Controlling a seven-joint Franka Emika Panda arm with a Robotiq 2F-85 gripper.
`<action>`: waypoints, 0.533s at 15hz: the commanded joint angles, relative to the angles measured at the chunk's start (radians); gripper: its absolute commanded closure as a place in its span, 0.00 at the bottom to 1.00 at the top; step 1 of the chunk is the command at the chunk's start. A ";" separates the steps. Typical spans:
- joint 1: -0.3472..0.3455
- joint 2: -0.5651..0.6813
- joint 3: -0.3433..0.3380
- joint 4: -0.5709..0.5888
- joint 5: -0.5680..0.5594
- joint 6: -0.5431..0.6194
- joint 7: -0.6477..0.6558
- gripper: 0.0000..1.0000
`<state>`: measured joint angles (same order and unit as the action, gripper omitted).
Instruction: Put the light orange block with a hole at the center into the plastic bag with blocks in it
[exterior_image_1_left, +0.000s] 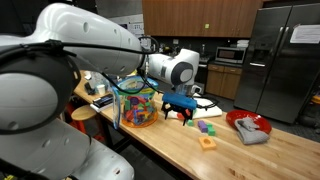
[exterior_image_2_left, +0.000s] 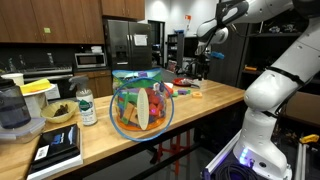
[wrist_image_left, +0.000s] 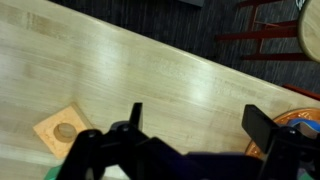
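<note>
Above the table (wrist_image_left: 150, 60) | gripper (wrist_image_left: 198, 128) wide open, empty | light orange block (wrist_image_left: 62, 128) apart

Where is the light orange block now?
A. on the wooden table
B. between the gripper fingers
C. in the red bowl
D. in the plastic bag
A: the wrist view shows the light orange block lying flat on the wooden table, beside the open gripper.
</note>
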<state>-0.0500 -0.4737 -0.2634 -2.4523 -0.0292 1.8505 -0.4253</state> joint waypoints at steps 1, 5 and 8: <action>-0.015 0.002 0.013 0.001 0.006 -0.001 -0.005 0.00; -0.015 0.002 0.013 0.001 0.006 -0.001 -0.005 0.00; -0.013 0.002 0.020 -0.002 0.006 -0.001 -0.005 0.00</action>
<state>-0.0498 -0.4737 -0.2554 -2.4555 -0.0291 1.8505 -0.4254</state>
